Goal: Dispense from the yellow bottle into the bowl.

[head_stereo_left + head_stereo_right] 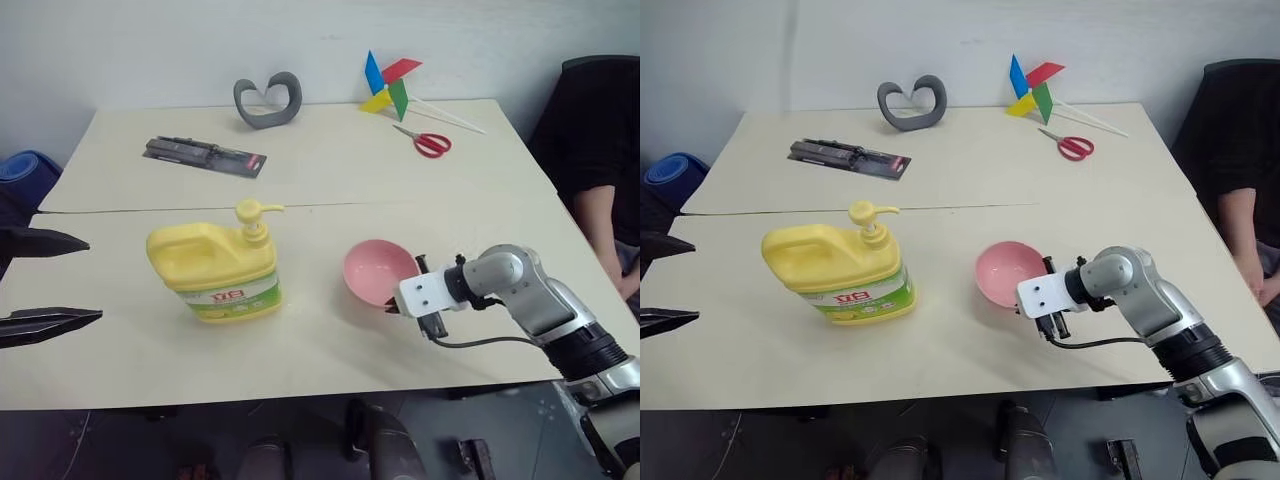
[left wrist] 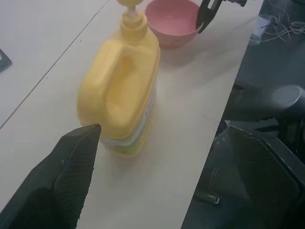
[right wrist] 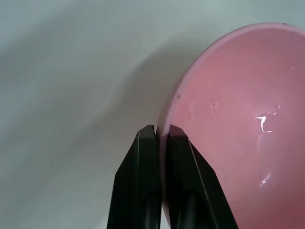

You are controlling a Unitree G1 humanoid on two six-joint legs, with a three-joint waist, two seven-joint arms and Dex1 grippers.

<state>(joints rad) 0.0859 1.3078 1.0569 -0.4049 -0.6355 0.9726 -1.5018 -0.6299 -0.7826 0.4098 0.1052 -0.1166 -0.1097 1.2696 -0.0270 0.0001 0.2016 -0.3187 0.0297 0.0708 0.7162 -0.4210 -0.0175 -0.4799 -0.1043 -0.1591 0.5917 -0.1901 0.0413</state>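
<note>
The yellow bottle (image 1: 215, 275) stands upright on the near half of the table, its pump spout pointing toward the bowl. To its right lies the pink bowl (image 1: 375, 268), its inside facing up. My right gripper (image 3: 162, 131) is shut on the bowl's near right rim, one finger inside and one outside; in the head view the right gripper (image 1: 398, 300) reaches in from the right. My left gripper (image 1: 94, 280) hangs open at the table's left edge, apart from the bottle, its fingers (image 2: 71, 176) spread wide.
At the back of the table (image 1: 330, 200) lie a grey heart-shaped object (image 1: 268, 100), a coloured pinwheel (image 1: 390, 85), red scissors (image 1: 430, 142) and a packaged tool (image 1: 205, 157). A person in black (image 1: 600, 170) sits at the right. A blue item (image 1: 28, 165) sits off the left edge.
</note>
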